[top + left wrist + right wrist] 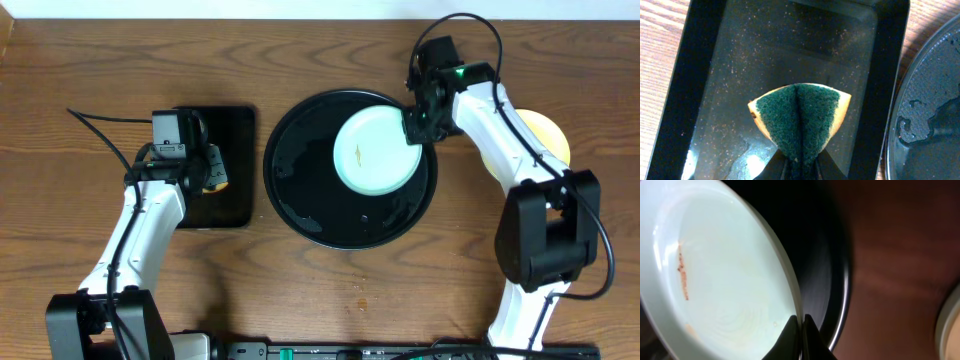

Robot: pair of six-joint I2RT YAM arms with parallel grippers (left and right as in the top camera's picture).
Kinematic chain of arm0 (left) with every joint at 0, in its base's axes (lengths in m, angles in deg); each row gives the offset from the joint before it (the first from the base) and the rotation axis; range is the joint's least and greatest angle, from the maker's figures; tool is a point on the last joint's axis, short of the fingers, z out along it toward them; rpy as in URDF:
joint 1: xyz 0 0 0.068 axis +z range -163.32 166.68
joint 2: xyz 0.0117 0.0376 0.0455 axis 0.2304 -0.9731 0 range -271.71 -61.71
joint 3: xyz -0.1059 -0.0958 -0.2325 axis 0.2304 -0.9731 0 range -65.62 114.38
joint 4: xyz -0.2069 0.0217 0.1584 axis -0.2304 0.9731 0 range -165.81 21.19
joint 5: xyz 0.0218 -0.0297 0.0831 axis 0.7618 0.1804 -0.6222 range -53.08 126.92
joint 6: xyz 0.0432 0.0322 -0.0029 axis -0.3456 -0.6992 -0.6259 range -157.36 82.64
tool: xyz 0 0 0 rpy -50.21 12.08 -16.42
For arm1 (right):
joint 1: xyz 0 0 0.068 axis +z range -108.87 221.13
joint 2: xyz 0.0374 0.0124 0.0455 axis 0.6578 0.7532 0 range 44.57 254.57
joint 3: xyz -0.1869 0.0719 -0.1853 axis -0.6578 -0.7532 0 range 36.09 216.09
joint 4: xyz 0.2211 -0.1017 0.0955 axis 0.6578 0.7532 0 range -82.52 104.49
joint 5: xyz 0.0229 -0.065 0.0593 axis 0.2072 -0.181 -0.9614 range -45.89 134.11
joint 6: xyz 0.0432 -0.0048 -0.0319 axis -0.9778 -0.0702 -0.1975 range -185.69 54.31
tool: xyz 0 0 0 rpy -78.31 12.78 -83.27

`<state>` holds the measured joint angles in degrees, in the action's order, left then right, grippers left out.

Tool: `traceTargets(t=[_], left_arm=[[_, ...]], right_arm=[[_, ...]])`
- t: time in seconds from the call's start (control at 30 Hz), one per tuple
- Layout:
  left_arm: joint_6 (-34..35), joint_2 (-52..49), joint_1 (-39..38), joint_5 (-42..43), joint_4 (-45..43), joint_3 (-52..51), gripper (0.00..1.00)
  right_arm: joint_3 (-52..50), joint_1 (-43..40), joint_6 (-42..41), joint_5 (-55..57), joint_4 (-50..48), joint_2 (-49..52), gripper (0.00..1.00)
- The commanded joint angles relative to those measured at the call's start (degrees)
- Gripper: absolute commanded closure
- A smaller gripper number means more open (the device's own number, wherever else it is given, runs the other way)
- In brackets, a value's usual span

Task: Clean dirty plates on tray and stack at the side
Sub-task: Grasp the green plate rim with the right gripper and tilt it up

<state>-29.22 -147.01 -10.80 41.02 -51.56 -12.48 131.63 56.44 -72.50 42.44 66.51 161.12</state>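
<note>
Plates first: you can see only two, so the third is hidden or out of view. One yellow plate (548, 135) lies off the tray on the bare tabletop (80, 60) at the right, partly under the right arm, and you can take it as already set aside. One mint plate (375, 152) is held above the round black tray (300, 195), toward its right side. The right wrist view shows a reddish-brown smear (683, 277) across it, so it is not clean yet. Judge the job as roughly a third along, with wiping and stacking left. Your right gripper (801, 326) is nearly closed, pinching the mint plate's rim between its fingers. Your left gripper (801, 166) is clamped on a folded sponge (800, 117), green scouring face toward the camera, over the rectangular tray (705, 75) and well apart from the plate
</note>
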Motion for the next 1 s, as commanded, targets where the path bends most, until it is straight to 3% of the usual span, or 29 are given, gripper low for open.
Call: traceTargets(t=[0.0, 0.2, 0.4, 0.47, 0.63, 0.77, 0.97], left_arm=[[0.3, -0.2, 0.2, -0.3, 0.1, 0.4, 0.87], [0.3, -0.2, 0.2, -0.3, 0.1, 0.4, 0.89], [0.3, -0.2, 0.2, -0.3, 0.1, 0.4, 0.92], [0.3, -0.2, 0.2, -0.3, 0.0, 0.4, 0.92], [0.3, -0.2, 0.2, -0.3, -0.1, 0.4, 0.92], [0.3, -0.2, 0.2, -0.3, -0.2, 0.4, 0.92], [0.1, -0.2, -1.8, 4.0, -5.6, 0.4, 0.93]], right_arm=[[-1.0, 2.6, -4.5, -0.3, 2.2, -0.2, 0.99], [-6.4, 5.8, -10.8, -0.2, -1.0, -0.2, 0.98], [-10.8, 6.2, -13.0, -0.2, -6.3, -0.2, 0.66], [-12.0, 6.2, -12.8, -0.2, -8.1, -0.2, 0.65], [-16.0, 6.2, -12.9, -0.3, -12.2, -0.2, 0.71], [-17.7, 6.2, -12.9, -0.3, -12.5, -0.2, 0.99], [-17.8, 6.1, -12.9, -0.3, -13.3, -0.2, 0.99]])
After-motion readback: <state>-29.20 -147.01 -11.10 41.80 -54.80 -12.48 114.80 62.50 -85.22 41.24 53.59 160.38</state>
